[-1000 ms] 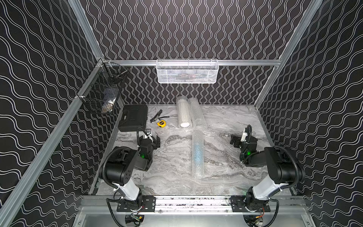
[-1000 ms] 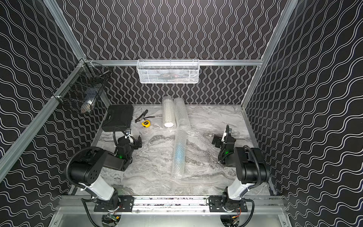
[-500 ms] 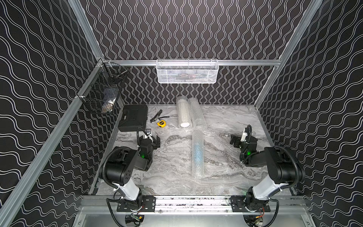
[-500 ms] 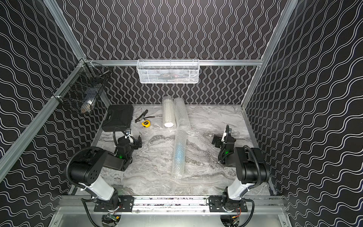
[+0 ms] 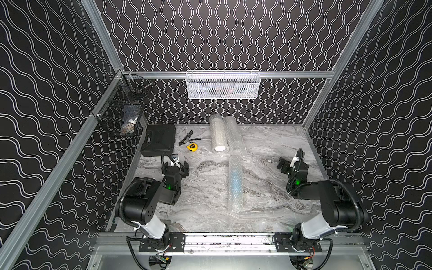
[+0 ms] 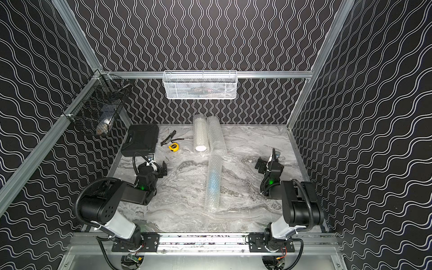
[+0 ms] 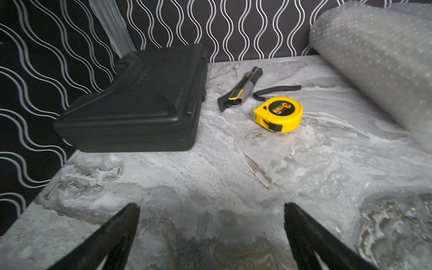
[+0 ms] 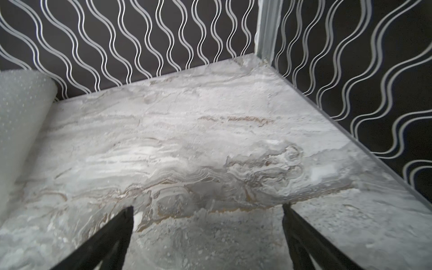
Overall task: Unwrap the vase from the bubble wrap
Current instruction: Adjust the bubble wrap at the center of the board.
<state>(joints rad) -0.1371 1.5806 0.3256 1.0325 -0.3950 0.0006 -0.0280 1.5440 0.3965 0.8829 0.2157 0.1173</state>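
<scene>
No change since a second ago: left pincer (image 7: 211, 205) and right pincer (image 8: 208, 207) spread, empty, well apart from centre-frame bubble wrap (image 5: 235, 184); unwrapping not begun.

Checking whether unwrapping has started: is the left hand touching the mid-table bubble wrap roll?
Apart. In both top views, bare table lies between the open left hand and the bubble wrap roll.

Long clear bubble wrap tube (image 6: 213, 184) lies mid grey marble tabletop (image 6: 247, 140), far end touching two more whitish bubble wrap rolls (image 6: 201, 134) by back wall. Flanking it, well apart: left gripper (image 6: 158, 164), right gripper (image 6: 265, 164), both empty. Back-left: black plastic case (image 6: 140, 140), yellow tape measure (image 6: 174, 147).
</scene>
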